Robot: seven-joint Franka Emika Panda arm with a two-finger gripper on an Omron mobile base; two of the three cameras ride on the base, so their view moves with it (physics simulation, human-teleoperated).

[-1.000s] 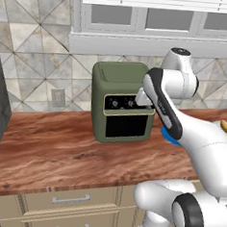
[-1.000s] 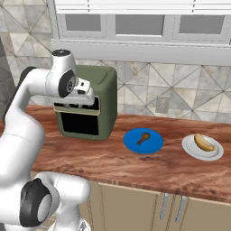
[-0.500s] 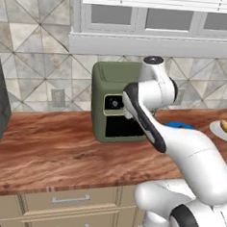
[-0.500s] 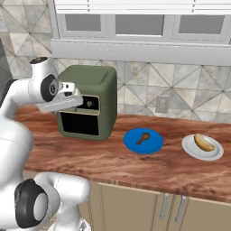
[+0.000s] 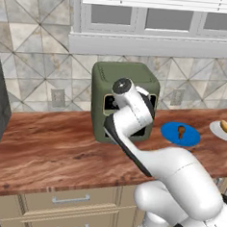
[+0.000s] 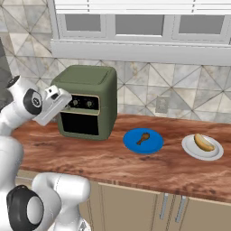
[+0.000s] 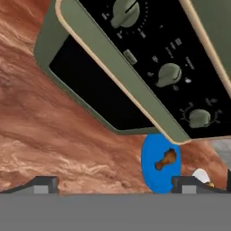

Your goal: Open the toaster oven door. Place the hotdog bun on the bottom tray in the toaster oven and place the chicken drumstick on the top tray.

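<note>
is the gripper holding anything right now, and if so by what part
Nothing is held. The gripper is open, its fingertips set wide apart with only air between them, hovering in front of the toaster oven door, which is shut.

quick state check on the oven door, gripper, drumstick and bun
toaster oven door: shut, upright
gripper: open, fingers empty, in front of the oven
chicken drumstick: lying on the blue plate
hotdog bun: lying on the white plate
</note>
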